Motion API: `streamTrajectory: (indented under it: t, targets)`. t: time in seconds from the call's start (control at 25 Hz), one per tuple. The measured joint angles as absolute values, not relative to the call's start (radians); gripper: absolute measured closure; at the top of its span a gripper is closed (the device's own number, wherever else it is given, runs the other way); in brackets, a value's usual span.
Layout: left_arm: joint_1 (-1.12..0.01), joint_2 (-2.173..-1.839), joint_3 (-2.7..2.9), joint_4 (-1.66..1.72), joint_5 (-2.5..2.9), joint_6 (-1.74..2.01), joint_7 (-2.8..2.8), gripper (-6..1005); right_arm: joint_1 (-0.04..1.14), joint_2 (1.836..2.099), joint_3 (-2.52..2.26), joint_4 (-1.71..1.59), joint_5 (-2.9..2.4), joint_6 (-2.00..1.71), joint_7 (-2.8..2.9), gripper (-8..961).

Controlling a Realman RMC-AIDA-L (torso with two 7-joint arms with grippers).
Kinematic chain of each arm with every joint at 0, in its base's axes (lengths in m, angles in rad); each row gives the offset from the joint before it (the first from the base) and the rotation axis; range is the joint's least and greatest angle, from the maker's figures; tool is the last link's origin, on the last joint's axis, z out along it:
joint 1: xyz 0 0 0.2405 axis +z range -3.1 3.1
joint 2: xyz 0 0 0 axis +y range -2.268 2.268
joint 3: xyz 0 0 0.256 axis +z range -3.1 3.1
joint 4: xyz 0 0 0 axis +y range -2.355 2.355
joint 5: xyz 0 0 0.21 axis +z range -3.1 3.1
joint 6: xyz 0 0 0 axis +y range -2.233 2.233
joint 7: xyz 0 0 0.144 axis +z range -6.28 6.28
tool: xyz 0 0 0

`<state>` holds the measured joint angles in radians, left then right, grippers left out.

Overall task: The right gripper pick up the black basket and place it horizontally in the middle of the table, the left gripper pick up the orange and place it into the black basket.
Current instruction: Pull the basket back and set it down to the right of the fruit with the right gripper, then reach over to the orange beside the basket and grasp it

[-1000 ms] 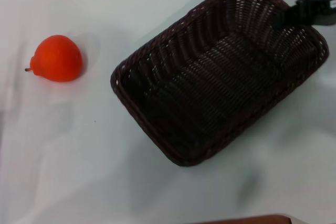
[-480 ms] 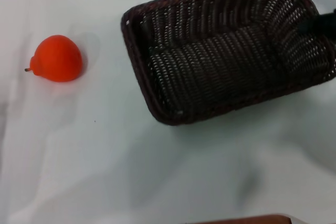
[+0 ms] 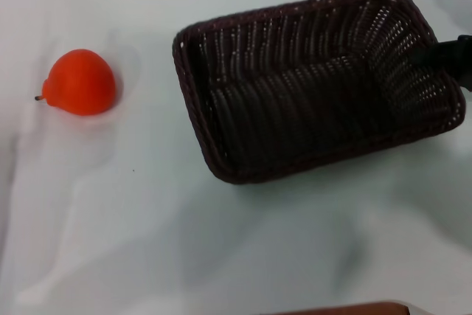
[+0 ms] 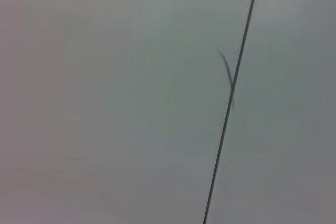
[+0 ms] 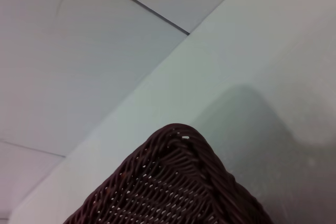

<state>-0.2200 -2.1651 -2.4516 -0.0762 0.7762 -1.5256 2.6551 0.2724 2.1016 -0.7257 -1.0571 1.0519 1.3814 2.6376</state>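
— While the right gripper (image 3: 441, 55) is reaching over the black basket (image 3: 317, 82) at its right end, is it clamping the rim?
— Seemingly; I cannot tell how its fingers are set. The basket is lying nearly horizontal, right of the table (image 3: 221, 256) middle.
— And the orange (image 3: 80, 82)?
— Sitting well apart on the left, awaiting the unseen left gripper.

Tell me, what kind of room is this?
Probably a robot test room, not a kitchen. There is only a plain white table with a black basket and an orange, and the right tool is at the basket's rim.
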Motion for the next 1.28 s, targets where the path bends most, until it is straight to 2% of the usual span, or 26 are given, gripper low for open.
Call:
streamTrajectory:
  t: [0.2,0.52,0.72,0.92,1.08,1.28]
  targets:
    - [-0.214,-2.167,-2.451,-0.072,0.776,-1.527,2.652,233,0.291,2.092,-0.706,-0.993,1.085,1.369,2.608,667]
    - [-0.211,-2.169,-2.430,-0.070,0.776,-1.533,2.650,239,0.294,2.095,-0.705,-0.987,1.101,1.389,2.611,645]
    - [-0.211,-2.167,-2.413,-0.075,0.776,-1.535,2.649,242,0.295,2.092,-0.707,-0.965,1.151,1.442,2.609,411]
    - [-0.210,-2.165,-2.412,-0.076,0.776,-1.541,2.649,245,0.285,2.091,-0.704,-0.951,1.157,1.452,2.609,280]
    - [-0.210,-2.156,-2.350,-0.088,0.776,-1.538,2.624,248,0.259,2.082,-0.686,-0.955,1.152,1.437,2.599,279]
    - [-0.193,-2.113,-2.139,-0.206,0.786,-1.442,2.470,251,0.251,2.066,-0.600,-0.957,1.106,1.437,2.543,280]
